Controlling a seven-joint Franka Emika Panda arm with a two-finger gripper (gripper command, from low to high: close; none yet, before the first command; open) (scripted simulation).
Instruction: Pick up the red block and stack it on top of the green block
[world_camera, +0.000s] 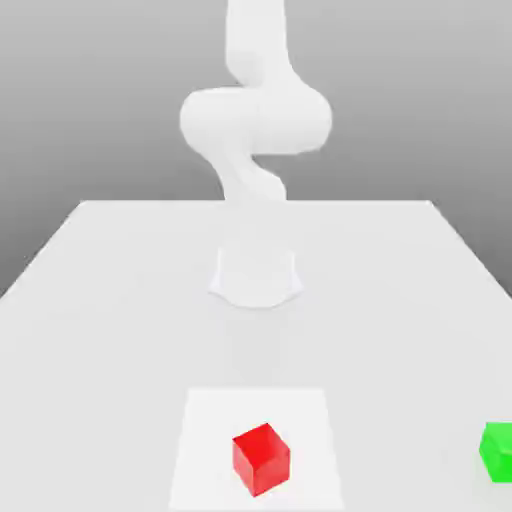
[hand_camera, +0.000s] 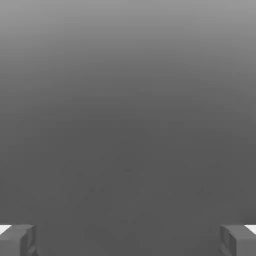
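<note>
Nothing is done yet: the small smooth red cube (world_camera: 261, 458) sits on the white table (world_camera: 100, 300), well apart from the small green cube (world_camera: 497, 450), end effector (hand_camera: 128, 239) wide and empty.

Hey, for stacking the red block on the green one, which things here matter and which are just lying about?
Part of the job:
red block
green block
pincer, open, nothing between its fingers

Just there:
white table
paler square patch under the red block
</note>
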